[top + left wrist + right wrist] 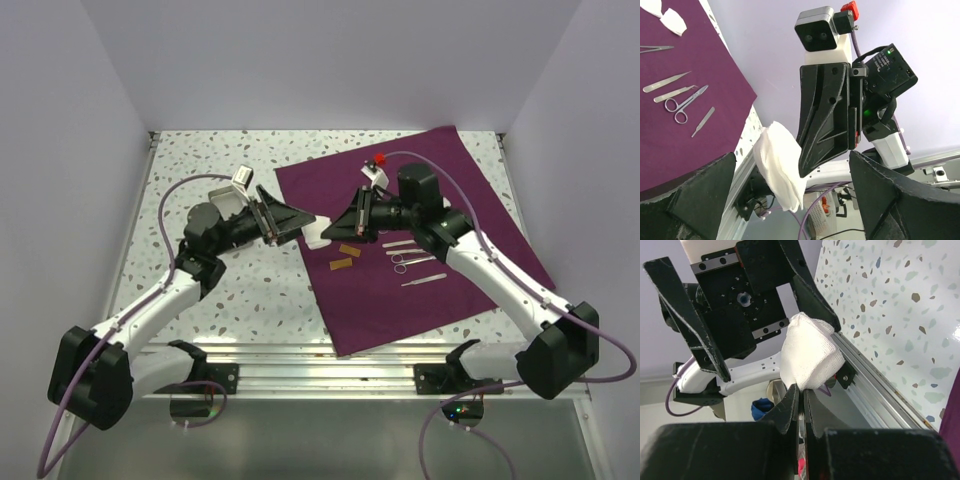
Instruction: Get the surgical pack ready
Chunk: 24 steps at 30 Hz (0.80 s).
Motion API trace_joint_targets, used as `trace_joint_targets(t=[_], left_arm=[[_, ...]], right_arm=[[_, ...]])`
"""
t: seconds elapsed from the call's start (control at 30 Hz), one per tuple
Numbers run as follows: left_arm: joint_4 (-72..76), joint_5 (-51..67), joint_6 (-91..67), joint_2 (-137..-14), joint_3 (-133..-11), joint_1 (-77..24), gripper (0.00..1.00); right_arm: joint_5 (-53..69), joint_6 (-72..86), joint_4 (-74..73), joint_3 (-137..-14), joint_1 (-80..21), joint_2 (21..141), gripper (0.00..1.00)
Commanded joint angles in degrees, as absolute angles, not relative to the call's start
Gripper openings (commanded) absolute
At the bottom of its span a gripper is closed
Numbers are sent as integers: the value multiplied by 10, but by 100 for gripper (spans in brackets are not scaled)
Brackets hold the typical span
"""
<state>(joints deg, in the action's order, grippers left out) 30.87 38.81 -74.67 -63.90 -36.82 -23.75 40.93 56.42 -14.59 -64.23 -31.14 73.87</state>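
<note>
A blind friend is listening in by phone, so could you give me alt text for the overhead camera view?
The right tool pinches a white pad, tip to tip with the open left tool. Beside them, a purple cloth on the speckled table carries steel instruments and two orange strips.

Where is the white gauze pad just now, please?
In the top view, the right fingers pinch the pad at the purple cloth's left edge, before the left fingers.

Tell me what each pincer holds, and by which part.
The right pincer pinches a white pad by one edge; the left pincer holds nothing.
</note>
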Motion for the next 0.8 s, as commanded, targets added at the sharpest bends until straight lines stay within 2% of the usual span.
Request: trace_joint_targets(t=[0.0, 0.2, 0.27, 0.3, 0.4, 0.43, 0.53, 0.57, 0.67, 0.77], left_arm=[[351, 390, -763, -651, -369, -241, 98], [380, 401, -787, -668, -356, -241, 86], [405, 405, -806, -675, -348, -240, 75], [414, 407, -812, -681, -345, -241, 63], [429, 410, -818, -692, -341, -240, 45], [430, 412, -817, -695, -344, -239, 28], [425, 423, -809, -718, -352, -229, 0], [411, 427, -797, -729, -354, -215, 0], [378, 439, -761, -736, -366, -180, 0], [328, 462, -708, -749, -381, -115, 0]], right_arm=[[433, 578, -104, -642, -316, 746, 0], [432, 560, -105, -654, -318, 765, 0], [433, 551, -110, -658, -319, 774, 0], [431, 541, -115, -661, -318, 778, 0], [425, 517, -132, -672, -319, 792, 0], [422, 510, -141, -677, -318, 796, 0], [411, 480, -182, -700, -318, 815, 25], [410, 462, -210, -713, -318, 823, 38], [385, 431, -278, -739, -313, 835, 58], [339, 372, -369, -770, -301, 848, 63]])
